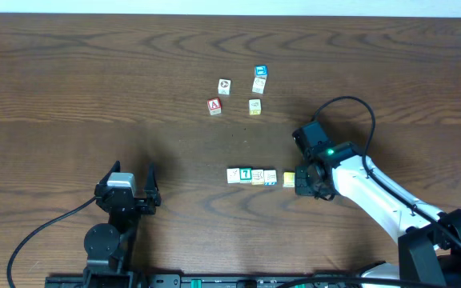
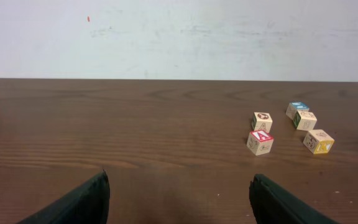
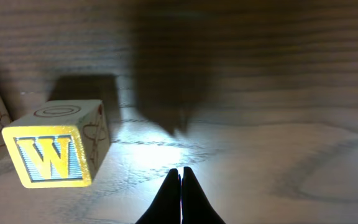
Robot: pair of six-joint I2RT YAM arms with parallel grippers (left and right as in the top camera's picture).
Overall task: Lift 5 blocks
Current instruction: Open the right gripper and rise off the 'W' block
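Observation:
Several small wooden blocks lie in a row on the table: a cream one point(image 1: 234, 175), the green "7" block point(image 1: 246, 174), another cream one point(image 1: 258, 177), a blue-marked white one point(image 1: 270, 177) and a yellow one point(image 1: 289, 179). My right gripper point(image 1: 304, 186) is low over the table just right of the yellow block. In the right wrist view its fingertips point(image 3: 181, 169) are shut on nothing. There the yellow "W" block point(image 3: 58, 149) stands to their left, apart from them. My left gripper point(image 1: 134, 170) rests open at the front left, its jaws point(image 2: 179, 186) wide with only bare table between them.
A second cluster lies further back: a red "A" cube point(image 1: 214, 106) point(image 2: 260, 142), a cream cube point(image 1: 225, 85), a blue-topped cube point(image 1: 261, 72) point(image 2: 298, 109), another cream cube point(image 1: 258, 85) and a yellowish one point(image 1: 255, 106). A black cable point(image 1: 350, 104) loops beside the right arm.

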